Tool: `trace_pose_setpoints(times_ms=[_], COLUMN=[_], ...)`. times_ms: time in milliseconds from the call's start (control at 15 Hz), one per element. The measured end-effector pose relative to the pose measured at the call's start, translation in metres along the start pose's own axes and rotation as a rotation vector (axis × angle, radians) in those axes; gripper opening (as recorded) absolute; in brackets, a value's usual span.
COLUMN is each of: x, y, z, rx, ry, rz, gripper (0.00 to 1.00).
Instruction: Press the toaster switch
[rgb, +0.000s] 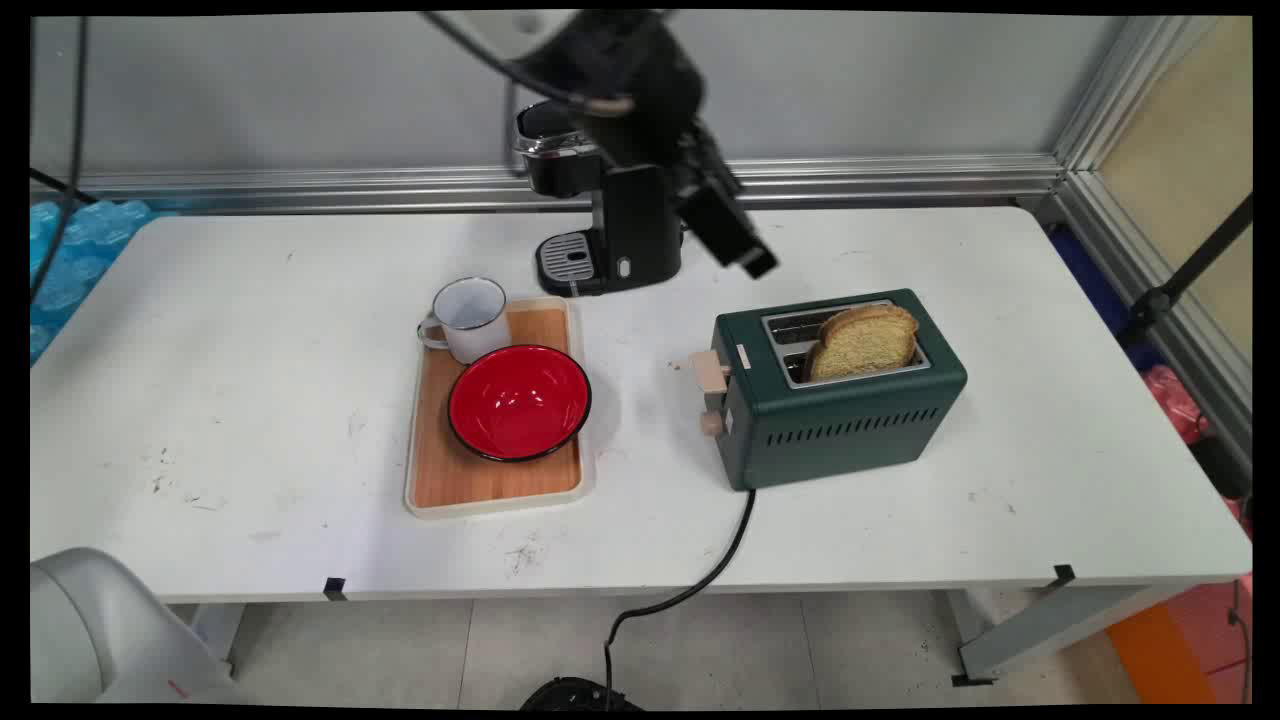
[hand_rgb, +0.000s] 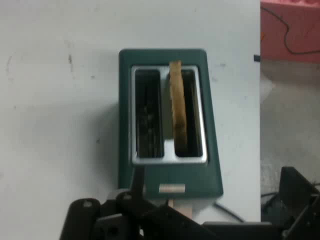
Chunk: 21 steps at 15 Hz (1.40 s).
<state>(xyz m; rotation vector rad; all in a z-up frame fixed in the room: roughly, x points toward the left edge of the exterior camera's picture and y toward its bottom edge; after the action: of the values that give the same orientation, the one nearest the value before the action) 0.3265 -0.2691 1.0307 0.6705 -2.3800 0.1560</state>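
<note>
Main view: white table (rgb: 250, 420) scuffed, grey wall (rgb: 300, 90) behind; gripper (rgb: 745, 255) above toaster (rgb: 850, 415), grip open

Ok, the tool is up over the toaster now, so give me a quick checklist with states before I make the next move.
1. Slice of browned bread standing up out of the dark green two-slot toaster: ok, it sits in one slot, top above the rim.
2. Other slot: ok, nothing in it in the hand view.
3. Black two-finger tool clear of the toaster: ok, raised above and behind its lever end.
4. Tool fingers open: ok.
5. Beige toaster lever position: up.
6. Red bowl and white enamel mug away from the toaster: ok, both on the wooden tray.
</note>
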Motion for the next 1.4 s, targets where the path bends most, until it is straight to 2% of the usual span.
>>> trace_pose_setpoints(times_ms=[267, 533, 933, 1267, 1333, 1400], x=[-0.035, -0.052, -0.064, -0.062, -0.062, -0.061], y=[-0.001, 0.001, 0.006, 0.012, 0.013, 0.015], z=[-0.028, -0.032, -0.003, 0.037, 0.043, 0.051], rx=[0.025, 0.048, 0.104, 0.120, 0.120, 0.121], ry=[0.000, 0.003, -0.012, -0.024, -0.027, -0.031], rz=[-0.002, 0.010, 0.014, 0.007, 0.008, 0.010], gripper=[1.00, 1.00, 1.00, 1.00, 0.00, 0.00])
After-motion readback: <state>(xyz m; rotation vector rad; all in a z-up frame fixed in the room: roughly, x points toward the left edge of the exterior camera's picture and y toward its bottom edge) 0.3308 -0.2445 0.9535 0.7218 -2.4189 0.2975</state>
